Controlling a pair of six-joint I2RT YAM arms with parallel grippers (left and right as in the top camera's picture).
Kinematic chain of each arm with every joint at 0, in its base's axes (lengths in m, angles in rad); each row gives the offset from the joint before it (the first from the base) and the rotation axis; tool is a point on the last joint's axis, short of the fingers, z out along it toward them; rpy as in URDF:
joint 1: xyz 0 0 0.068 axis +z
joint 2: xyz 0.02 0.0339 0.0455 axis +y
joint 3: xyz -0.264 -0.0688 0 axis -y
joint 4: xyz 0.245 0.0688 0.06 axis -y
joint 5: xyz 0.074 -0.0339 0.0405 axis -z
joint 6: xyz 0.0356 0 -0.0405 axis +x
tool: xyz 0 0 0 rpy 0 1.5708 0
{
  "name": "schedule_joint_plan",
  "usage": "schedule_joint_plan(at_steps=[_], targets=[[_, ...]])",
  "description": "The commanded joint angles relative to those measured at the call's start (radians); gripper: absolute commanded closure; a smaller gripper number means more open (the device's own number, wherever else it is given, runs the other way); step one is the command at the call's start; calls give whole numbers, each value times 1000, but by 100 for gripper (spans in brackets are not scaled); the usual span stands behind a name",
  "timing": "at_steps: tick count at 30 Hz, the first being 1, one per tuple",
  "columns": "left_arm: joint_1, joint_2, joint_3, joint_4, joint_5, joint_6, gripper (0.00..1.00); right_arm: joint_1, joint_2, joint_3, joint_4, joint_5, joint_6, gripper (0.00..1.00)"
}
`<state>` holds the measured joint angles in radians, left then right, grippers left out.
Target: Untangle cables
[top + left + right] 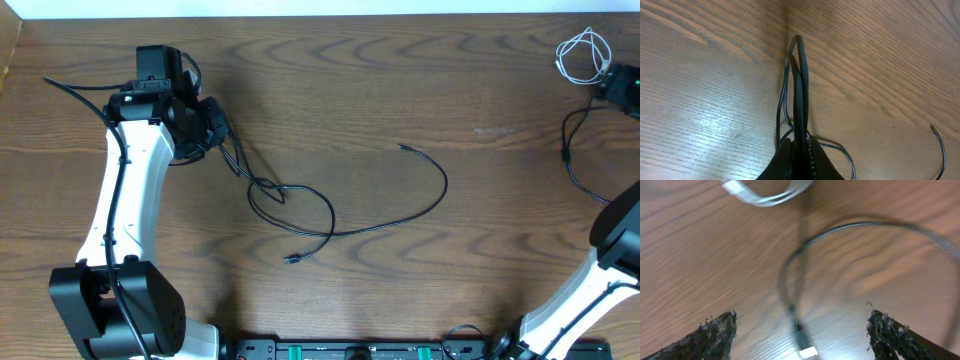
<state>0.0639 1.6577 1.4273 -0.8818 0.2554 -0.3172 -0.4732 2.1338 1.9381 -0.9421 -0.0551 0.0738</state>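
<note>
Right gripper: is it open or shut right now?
Open. The right gripper has its fingers far apart at the wrist view's lower corners; a black cable passes between them, not pinched.

left gripper (799, 159): only my finger ends show, cut by the bottom edge of the left wrist view; overhead, the tips are lost in the gripper's black bulk
long black cable (385, 222): the pinched stretch is hidden between my fingers; overhead, its crossings are too small to tell which strand lies on top; at my left wrist it runs off the bottom edge
right gripper (800, 325): cut by the right edge overhead; at my right wrist only two blurred finger ends show
white cable (762, 195): blurred; cut by the top edge
right-side black cable (855, 226): blurred; its plug (807, 353) cut by the bottom edge, type unreadable
</note>
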Motion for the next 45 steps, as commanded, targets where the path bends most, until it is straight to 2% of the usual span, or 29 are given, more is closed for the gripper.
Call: schedule_joint_plan(at_steps=[1, 5, 9, 17, 21, 23, 25, 26, 27, 30, 33, 45], targets=[[2, 8, -5, 5, -13, 27, 92, 57, -13, 11, -37, -242, -94, 19], [-24, 5, 11, 4, 35, 83, 92, 123, -13, 11, -84, -341, -117, 19], [-95, -1, 15, 16, 70, 89, 93, 183, -13, 11, -109, -403, -117, 19], [-332, -1, 15, -16, 114, 50, 92, 236, -13, 11, -130, -416, -116, 18], [-434, 0, 14, -58, 61, 51, 92, 235, -13, 11, -134, -416, -116, 18], [-487, 0, 2, -60, 11, 51, 83, 235, -13, 11, -133, -416, -116, 18], [-536, 4, -10, -58, -25, 51, 68, 235, -13, 11, -133, -420, -116, 18], [-585, 10, -18, -57, -60, 54, 48, 235, -13, 11, -133, -428, -116, 17], [-603, 15, -18, -58, -79, 55, 40, 235, -13, 11, -135, -431, -116, 17], [-653, 18, -18, -51, -168, 54, 28, 237, -13, 11, -143, -447, -116, 15], [-671, 16, -8, -41, -239, 54, 23, 246, -13, 11, -159, -449, -116, 14], [-646, -66, 201, -122, -241, 47, 19, 353, -13, 11, -187, -459, -117, 14]])
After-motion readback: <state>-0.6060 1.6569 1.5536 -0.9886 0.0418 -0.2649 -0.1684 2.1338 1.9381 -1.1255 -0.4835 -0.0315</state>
